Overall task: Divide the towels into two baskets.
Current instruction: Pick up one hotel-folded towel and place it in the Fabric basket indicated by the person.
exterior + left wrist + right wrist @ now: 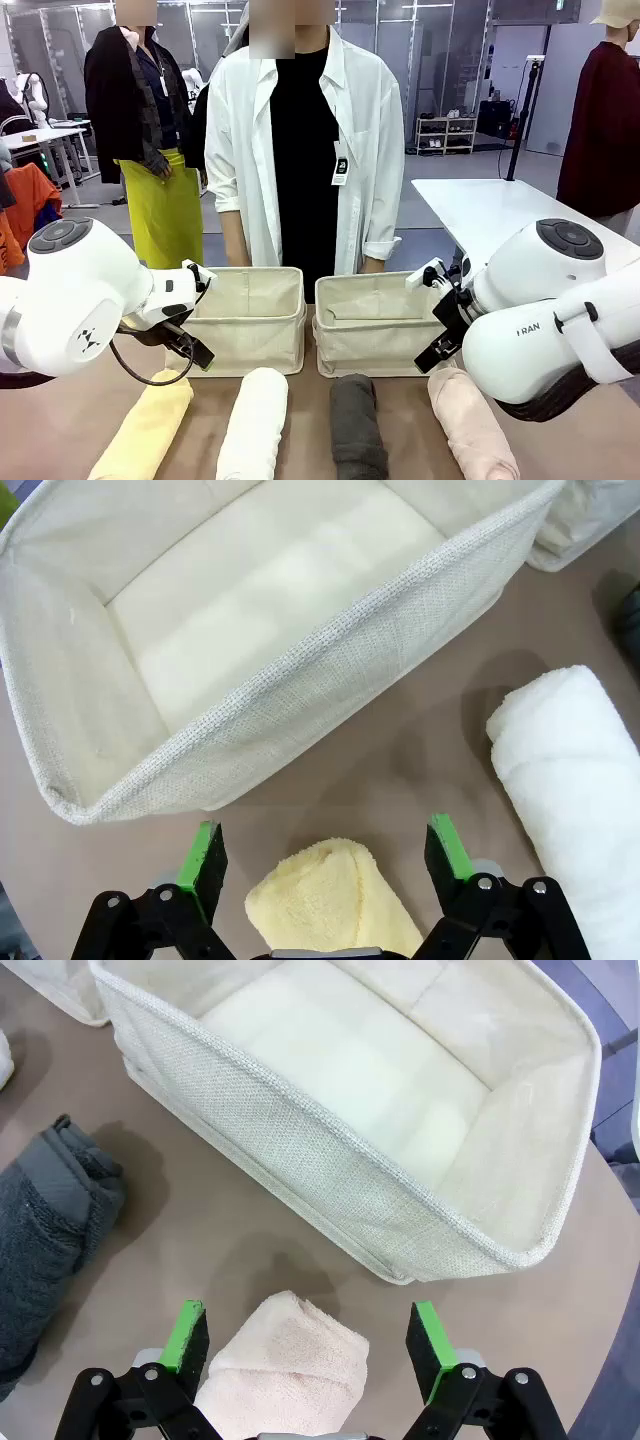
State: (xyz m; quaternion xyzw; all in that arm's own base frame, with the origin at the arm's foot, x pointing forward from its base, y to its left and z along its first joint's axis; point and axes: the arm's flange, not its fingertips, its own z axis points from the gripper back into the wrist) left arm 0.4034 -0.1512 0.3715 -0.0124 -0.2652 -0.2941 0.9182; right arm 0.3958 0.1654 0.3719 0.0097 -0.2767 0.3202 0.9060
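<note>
Brown tabletop (308, 420) runs across the near side, and four rolled towels lie on it in a row, each pointing away from the robot, with strips of bare table between them.

Farthest left, the left arm (70, 300) carries a small dark emblem on its white shell; no letters can be read there. The left gripper (195, 345) hangs over the far end of the yellow towel (145, 425). In the left wrist view the left gripper (325, 838) is spread wide, holding nothing. Its green pads stand on either side of the yellow towel (335, 900) with gaps showing.

Next comes the white towel (255, 420), well clear of both grippers. Just beyond these two stands the left basket (250, 345), with a band of open table in front of its near wall (330, 690).

A person (300, 150) stands behind the baskets at the far edge, with a small white tag (340, 165) on the shirt; its print is too small to read.

Right of centre lies the dark grey towel (357, 425), with the right basket (375, 345) beyond it, a narrow gap apart from its twin.

Farthest right, the pink towel (470, 425) lies under the right gripper (440, 345). In the right wrist view the right gripper (306, 1320) is likewise released, pads flanking the pink towel (285, 1360) without touching. The right arm (540, 320) shows the letters "RAN".
</note>
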